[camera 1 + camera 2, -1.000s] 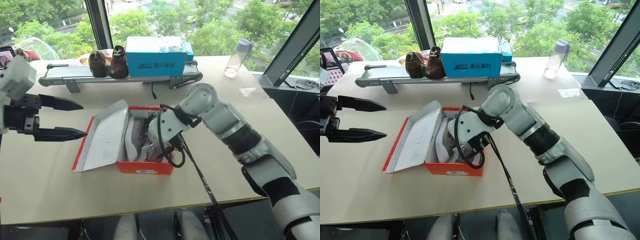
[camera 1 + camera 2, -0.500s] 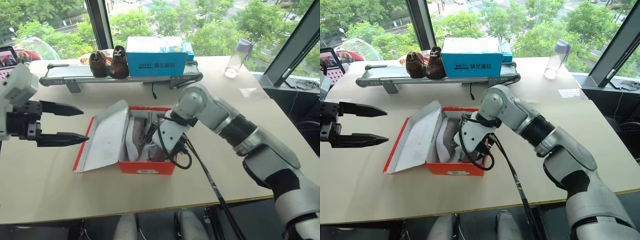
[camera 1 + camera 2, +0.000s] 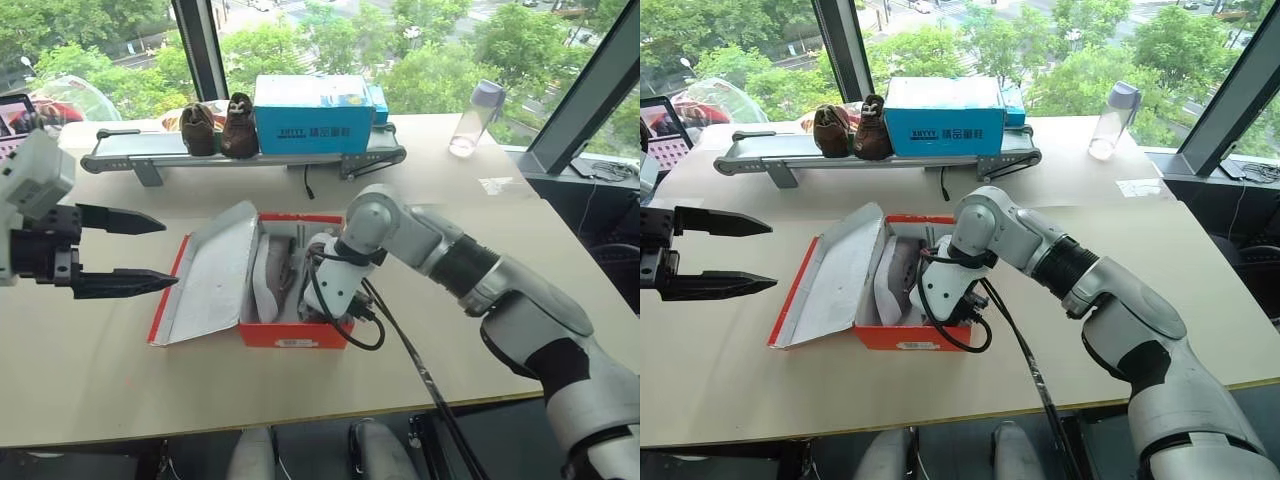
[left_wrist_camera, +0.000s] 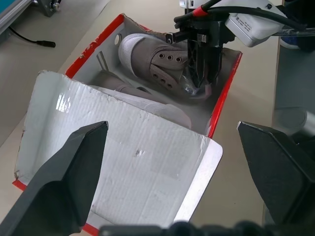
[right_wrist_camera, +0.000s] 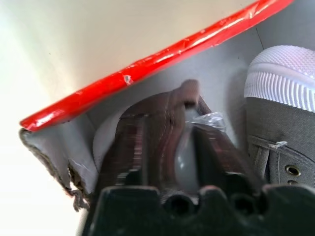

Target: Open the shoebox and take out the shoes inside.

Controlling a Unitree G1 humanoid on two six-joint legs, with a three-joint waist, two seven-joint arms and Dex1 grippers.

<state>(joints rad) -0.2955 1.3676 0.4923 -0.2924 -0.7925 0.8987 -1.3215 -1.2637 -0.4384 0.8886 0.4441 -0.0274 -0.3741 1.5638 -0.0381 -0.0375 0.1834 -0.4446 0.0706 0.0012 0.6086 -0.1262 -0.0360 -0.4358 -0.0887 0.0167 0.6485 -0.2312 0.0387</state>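
My right fingers reached inside the open shoebox, nearly closed around part of a shoe beside clear plastic; left fingers gaped wide, empty.

Red shoebox, open on the desk; hinged lid folded out to the robot's left, white inside face up. Grey shoes with white soles lying inside. Right tool reaching steeply down into the box's right half, black cable looped below the wrist; finger position not discernible. Left tool held above the desk left of the lid, well apart from it, its two black fingers spread wide, nothing between them. Behind: a grey conveyor carrying small dark brown shoes beside a blue box. Clear bottle at far right.
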